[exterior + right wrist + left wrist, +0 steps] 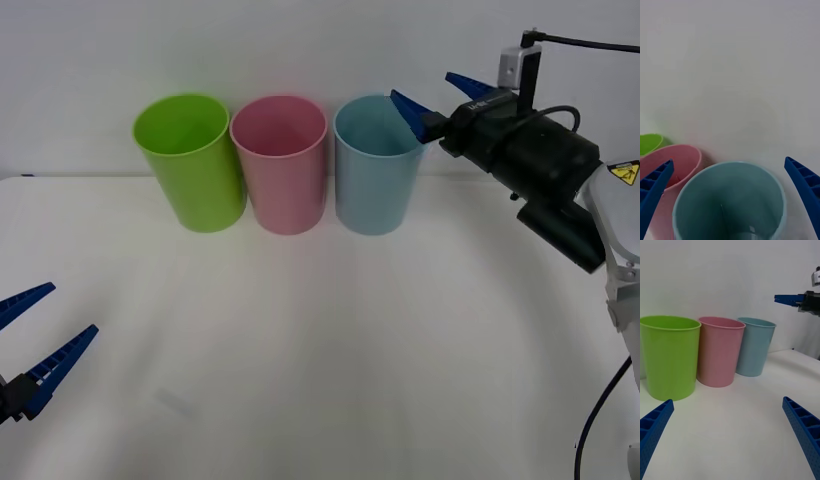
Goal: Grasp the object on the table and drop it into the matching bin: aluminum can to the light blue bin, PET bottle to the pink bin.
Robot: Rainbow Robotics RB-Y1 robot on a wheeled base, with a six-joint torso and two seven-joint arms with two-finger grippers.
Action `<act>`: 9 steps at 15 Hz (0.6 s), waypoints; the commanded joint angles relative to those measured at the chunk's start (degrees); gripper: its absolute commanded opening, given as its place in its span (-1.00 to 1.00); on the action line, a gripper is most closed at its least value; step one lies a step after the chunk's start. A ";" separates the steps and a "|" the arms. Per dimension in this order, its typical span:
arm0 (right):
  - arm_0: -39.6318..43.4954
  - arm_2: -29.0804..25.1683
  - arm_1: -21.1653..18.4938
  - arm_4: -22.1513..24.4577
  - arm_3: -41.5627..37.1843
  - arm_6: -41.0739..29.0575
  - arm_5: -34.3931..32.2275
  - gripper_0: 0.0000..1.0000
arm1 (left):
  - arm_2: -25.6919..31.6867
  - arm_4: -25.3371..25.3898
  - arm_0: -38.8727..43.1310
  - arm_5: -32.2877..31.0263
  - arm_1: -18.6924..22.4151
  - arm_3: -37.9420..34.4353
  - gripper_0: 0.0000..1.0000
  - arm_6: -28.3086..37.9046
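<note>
Right end effector (432, 100) spread wide, empty, poised directly over the mouth of the tall light blue plastic bin (377, 175); left end effector (35, 335) spread, well above white tabletop (330, 360).

Front camera looks down across the table (300, 380); wrist cameras sit nearer — all share the light blue bin (376, 175).
</note>
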 commanded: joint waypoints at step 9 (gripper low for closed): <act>28.07 -4.80 -5.30 -12.76 -19.09 16.36 -7.14 1.00 | 0.00 0.00 0.00 0.00 0.00 0.00 1.00 0.00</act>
